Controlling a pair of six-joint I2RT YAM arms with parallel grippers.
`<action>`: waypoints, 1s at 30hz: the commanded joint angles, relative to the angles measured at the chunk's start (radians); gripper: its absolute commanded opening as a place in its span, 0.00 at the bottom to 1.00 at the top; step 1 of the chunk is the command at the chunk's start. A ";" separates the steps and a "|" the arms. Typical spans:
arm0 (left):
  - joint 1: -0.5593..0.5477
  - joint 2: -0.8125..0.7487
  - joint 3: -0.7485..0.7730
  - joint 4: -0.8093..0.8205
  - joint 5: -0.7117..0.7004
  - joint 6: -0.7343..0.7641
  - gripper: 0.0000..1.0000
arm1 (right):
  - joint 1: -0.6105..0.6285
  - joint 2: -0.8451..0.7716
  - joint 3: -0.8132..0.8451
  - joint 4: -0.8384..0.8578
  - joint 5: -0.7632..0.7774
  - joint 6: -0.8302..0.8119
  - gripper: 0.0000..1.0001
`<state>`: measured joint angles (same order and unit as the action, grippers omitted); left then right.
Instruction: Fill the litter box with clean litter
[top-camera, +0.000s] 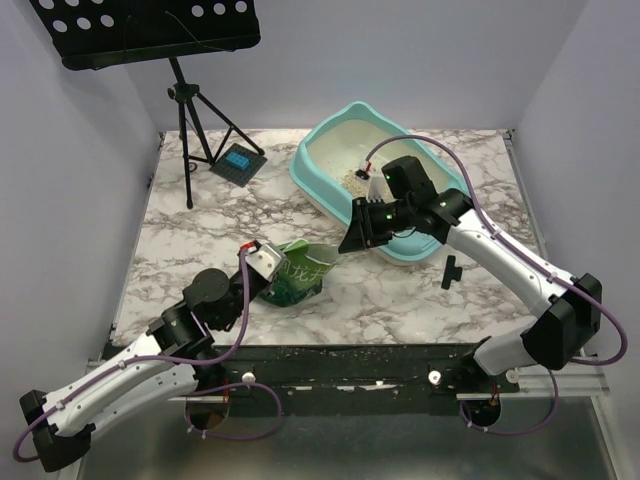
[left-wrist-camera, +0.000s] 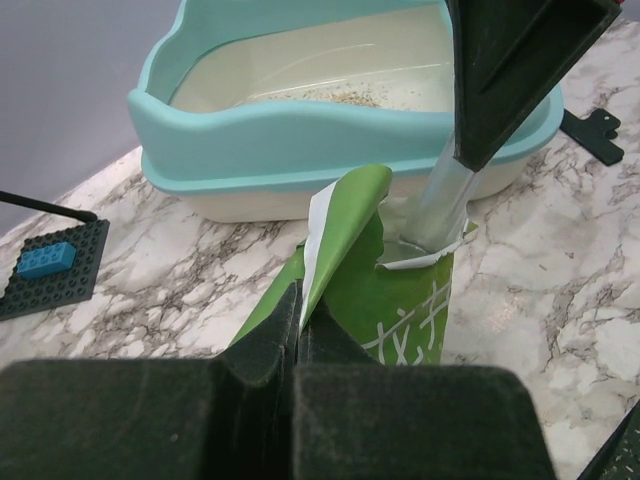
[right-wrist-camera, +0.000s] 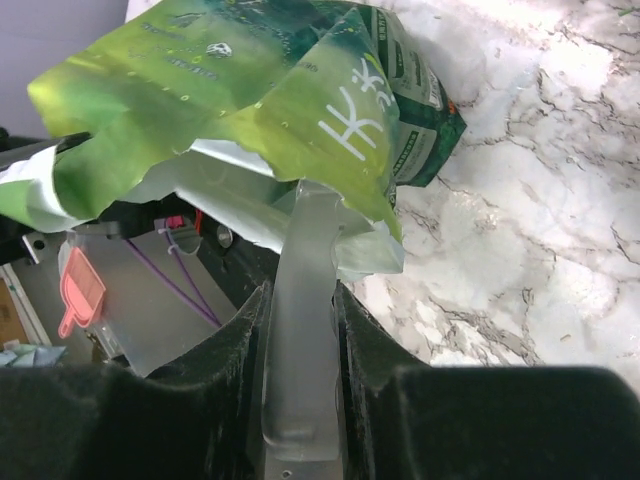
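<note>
The turquoise litter box (top-camera: 330, 125) stands at the back right, with a small patch of beige clean litter (top-camera: 352, 181) on its off-white floor; both also show in the left wrist view, the litter box (left-wrist-camera: 260, 135) and the clean litter (left-wrist-camera: 350, 97). A green foil bag (top-camera: 300, 275) lies open in front of it. My left gripper (left-wrist-camera: 298, 310) is shut on the bag's torn top edge (left-wrist-camera: 340, 215). My right gripper (right-wrist-camera: 300, 290) is shut on a clear plastic scoop handle (right-wrist-camera: 303, 300). The scoop's head is hidden inside the bag (right-wrist-camera: 260, 90).
A tripod music stand (top-camera: 195, 110) and a black baseplate with a blue brick (top-camera: 238, 163) are at the back left. A small black part (top-camera: 451, 271) lies on the marble right of the bag.
</note>
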<state>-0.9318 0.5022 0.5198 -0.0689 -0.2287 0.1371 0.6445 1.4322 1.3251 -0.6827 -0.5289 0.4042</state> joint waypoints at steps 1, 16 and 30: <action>-0.012 0.015 0.043 0.021 -0.070 -0.027 0.00 | 0.010 0.049 0.066 -0.101 0.127 0.021 0.00; -0.012 -0.005 0.049 0.007 -0.087 -0.030 0.00 | 0.089 0.234 0.100 -0.058 0.142 0.076 0.01; -0.012 -0.001 0.037 0.011 -0.070 -0.008 0.00 | 0.090 0.251 -0.262 0.504 -0.163 0.274 0.00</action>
<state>-0.9382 0.5087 0.5327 -0.0803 -0.2939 0.1226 0.7200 1.6291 1.1858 -0.3019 -0.5877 0.6090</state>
